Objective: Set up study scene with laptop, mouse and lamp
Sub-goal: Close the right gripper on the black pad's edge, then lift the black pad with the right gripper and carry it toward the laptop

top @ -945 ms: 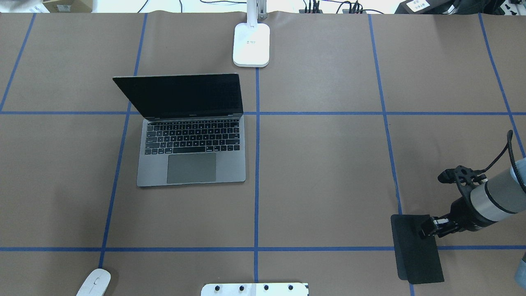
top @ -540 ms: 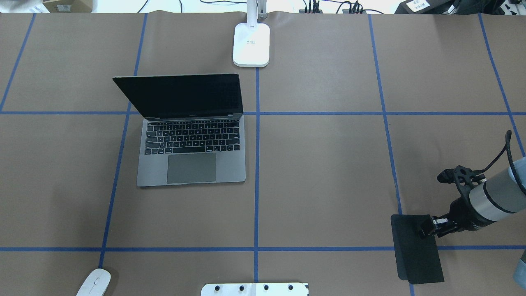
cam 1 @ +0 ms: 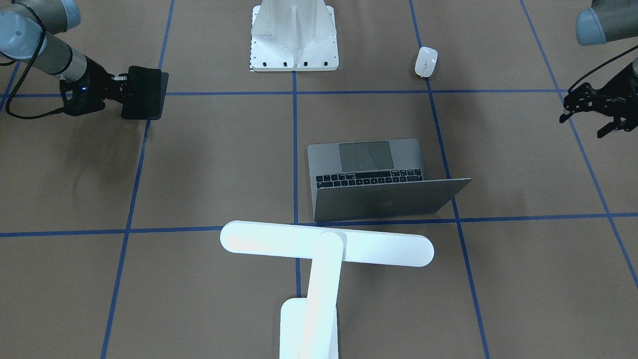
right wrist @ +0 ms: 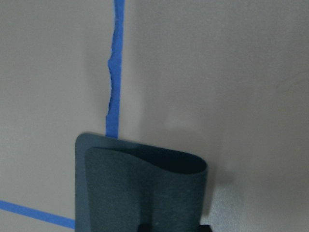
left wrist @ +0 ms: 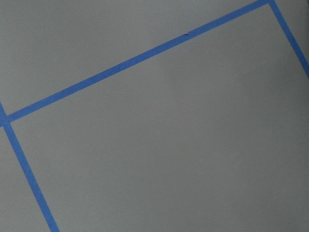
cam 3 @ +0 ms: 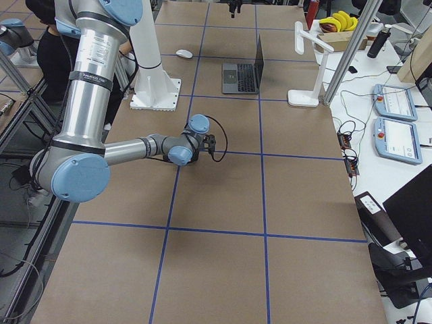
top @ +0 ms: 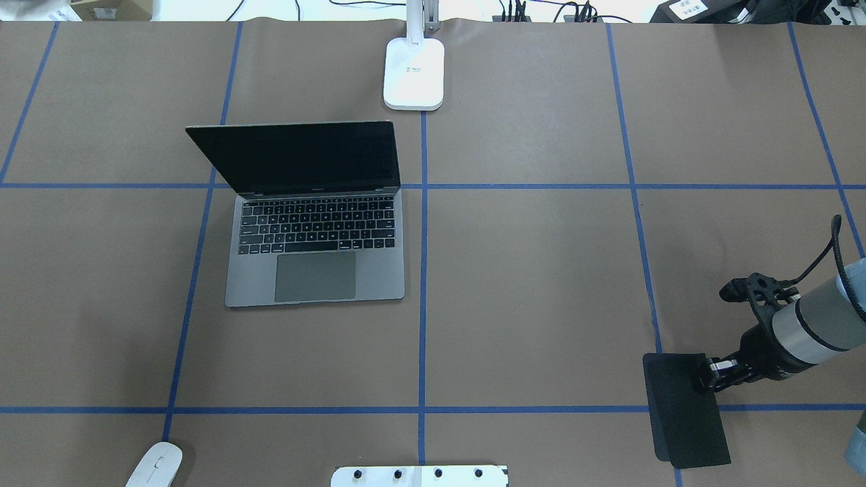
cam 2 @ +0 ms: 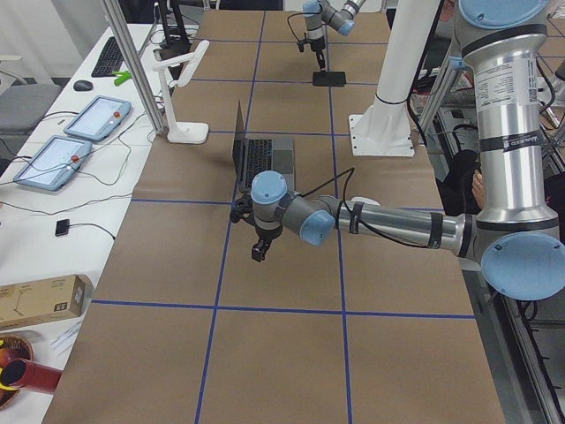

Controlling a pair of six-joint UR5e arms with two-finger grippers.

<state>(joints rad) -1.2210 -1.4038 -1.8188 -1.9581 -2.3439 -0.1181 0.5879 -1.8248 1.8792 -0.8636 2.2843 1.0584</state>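
Right hand [top: 703, 380] closing on edge of black mat [top: 683, 426]; left hand [cam 1: 580, 127] wide, empty.

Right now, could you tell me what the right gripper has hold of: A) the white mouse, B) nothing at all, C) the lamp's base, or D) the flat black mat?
B: the right gripper is still closing on one edge of the black mat, which curls up off the table in the right wrist view, while the mouse lies far off at the table's other side.
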